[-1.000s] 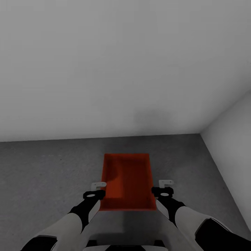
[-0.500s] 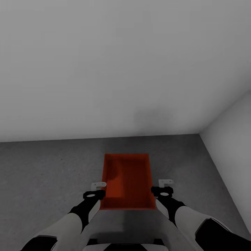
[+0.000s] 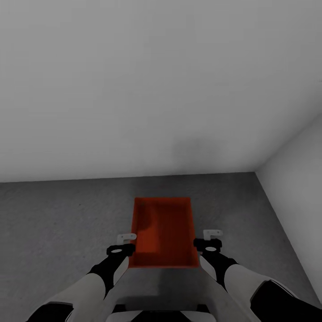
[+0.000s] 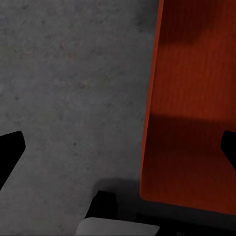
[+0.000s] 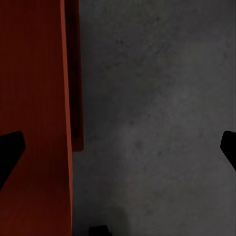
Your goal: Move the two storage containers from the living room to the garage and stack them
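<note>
presently: one orange-red storage container (image 3: 163,232) (open-topped, no lid), stacked on another one on the dark grey concrete floor (image 3: 58,223) near the pale wall (image 3: 134,89). left gripper (image 3: 126,238) just beside its left wall, right gripper (image 3: 213,234) just beside its right wall; both spread wide, holding nothing.

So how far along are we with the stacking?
Done: one storage container has reached the garage's concrete floor, and the other is stacked on it. In hand: the left gripper and right gripper flank it with fingers open, so nothing is gripped. Left: no more stacking. The darker red strip beside the upper container's wall in the right wrist view is the container underneath.
</note>
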Robot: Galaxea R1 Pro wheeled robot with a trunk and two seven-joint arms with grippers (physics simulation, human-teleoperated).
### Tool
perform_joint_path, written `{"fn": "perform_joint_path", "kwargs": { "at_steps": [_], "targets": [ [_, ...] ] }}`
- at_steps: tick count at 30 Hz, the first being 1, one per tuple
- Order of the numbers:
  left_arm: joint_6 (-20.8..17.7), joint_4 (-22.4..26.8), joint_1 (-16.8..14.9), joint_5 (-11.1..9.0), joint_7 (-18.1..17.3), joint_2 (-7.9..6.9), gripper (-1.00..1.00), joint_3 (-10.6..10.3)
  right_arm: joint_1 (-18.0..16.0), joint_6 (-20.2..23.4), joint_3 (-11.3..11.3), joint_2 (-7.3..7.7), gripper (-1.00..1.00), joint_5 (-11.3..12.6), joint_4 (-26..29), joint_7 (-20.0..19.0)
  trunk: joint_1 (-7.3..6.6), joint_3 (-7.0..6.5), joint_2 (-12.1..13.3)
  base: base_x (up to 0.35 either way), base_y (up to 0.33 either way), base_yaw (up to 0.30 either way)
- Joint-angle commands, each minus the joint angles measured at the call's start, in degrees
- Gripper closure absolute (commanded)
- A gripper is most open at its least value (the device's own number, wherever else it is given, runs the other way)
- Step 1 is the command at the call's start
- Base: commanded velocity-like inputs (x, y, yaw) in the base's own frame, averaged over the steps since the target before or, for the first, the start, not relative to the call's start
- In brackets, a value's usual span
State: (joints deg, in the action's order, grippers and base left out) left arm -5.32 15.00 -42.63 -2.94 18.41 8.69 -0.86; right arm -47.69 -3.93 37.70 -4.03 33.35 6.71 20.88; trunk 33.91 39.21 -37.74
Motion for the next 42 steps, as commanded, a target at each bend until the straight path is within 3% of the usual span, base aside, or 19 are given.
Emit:
{"fn": "perform_joint_path", "kwargs": {
  "at_steps": [1,10,28,42],
  "targets": [
    [-0.31,0.12,0.0,-0.31,0.23,0.01,-1.0,-0.11,-0.03,-0.34,0.44,-0.01,-1.0,0.61,-0.05,0.18,-0.21,-0.14,0.37,0.0,0.0,0.0],
    [-0.3,0.12,0.0,-0.31,0.23,0.01,-1.0,-0.12,-0.03,-0.4,0.44,0.01,-1.0,0.32,-0.12,0.15,-2.19,-1.76,3.98,0.0,0.0,0.0],
    [-0.22,0.46,0.0,-0.31,2.43,0.06,-1.0,-0.2,-0.03,-0.77,0.54,-0.03,-1.0,0.15,-0.12,0.29,-2.19,-1.76,3.98,-0.009,0.0,0.0],
    [-0.23,1.43,0.0,-0.37,2.34,0.09,-1.0,-0.27,0.01,-0.65,0.62,-0.08,-1.0,0.2,-0.12,0.22,-2.19,-1.76,3.98,-0.309,0.0,0.0]
  ]
}}
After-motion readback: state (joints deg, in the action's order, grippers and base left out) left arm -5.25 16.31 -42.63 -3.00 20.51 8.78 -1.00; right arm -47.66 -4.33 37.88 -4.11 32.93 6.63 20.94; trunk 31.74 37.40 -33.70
